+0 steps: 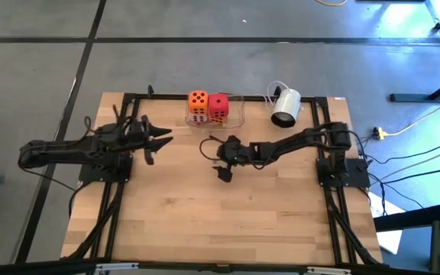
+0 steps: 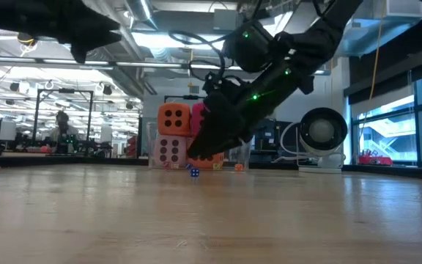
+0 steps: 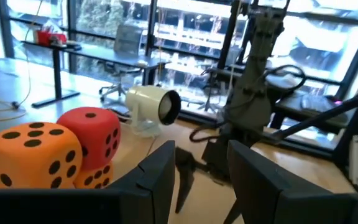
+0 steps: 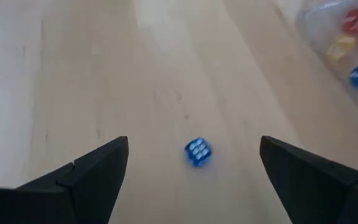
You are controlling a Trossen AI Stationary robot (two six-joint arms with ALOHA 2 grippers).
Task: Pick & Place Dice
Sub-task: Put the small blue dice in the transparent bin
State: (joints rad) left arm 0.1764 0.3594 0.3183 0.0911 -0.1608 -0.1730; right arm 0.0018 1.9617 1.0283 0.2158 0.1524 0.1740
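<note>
Four big dice stand stacked two on two at the table's far middle: an orange one (image 1: 198, 98) on a pale pink one (image 1: 197, 117), and a red one (image 1: 218, 103) on a second orange one (image 3: 95, 177). My right gripper (image 1: 214, 159) is open just above the table's middle. Its fingers stand either side of a tiny blue cube with white pips (image 4: 197, 152), apart from it. The cube lies on the wood and also shows in the low view (image 2: 194, 172). My left gripper (image 1: 157, 143) is open and empty, left of the dice and raised above the table.
A clear container (image 1: 237, 114) holds the stacked dice; small coloured pieces lie in it (image 4: 347, 37). A white round device (image 1: 285, 107) with a cable stands at the far right. Bare wood lies toward the near edge (image 1: 220, 221).
</note>
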